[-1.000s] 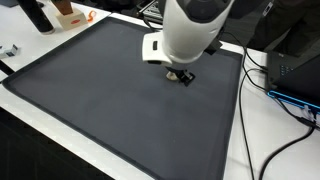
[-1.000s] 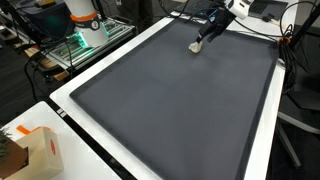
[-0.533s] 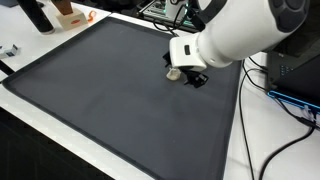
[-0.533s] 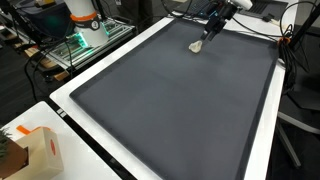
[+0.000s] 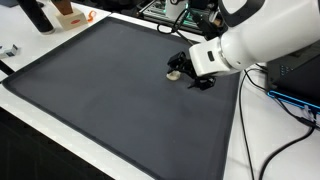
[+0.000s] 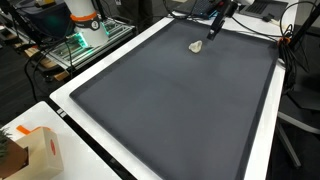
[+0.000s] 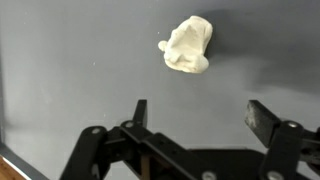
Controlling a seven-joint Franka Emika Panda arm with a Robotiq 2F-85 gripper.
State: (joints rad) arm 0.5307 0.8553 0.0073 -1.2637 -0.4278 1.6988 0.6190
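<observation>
A small crumpled white lump [image 7: 187, 45] lies on the dark grey mat [image 7: 70, 60]; it also shows as the white lump [image 6: 196, 47] near the mat's far edge and the lump [image 5: 175, 72] beside the arm. My gripper [image 7: 200, 113] is open, its two black fingers spread wide with nothing between them. It hovers off the mat, apart from the lump, which lies beyond the fingertips in the wrist view. In an exterior view the gripper [image 6: 213, 27] hangs just past the lump; in the other exterior view the gripper [image 5: 197, 82] is partly hidden by the white arm.
The mat [image 6: 170, 100] sits in a white-rimmed table top [image 6: 258, 150]. A cardboard box [image 6: 35, 150] stands at one corner. Black cables [image 5: 270, 130] trail along the white edge. Dark and orange objects [image 5: 55, 14] stand past the far corner.
The arm has shifted a little way level from the white lump, which now lies alone on the mat. The jaws stay wide throughout.
</observation>
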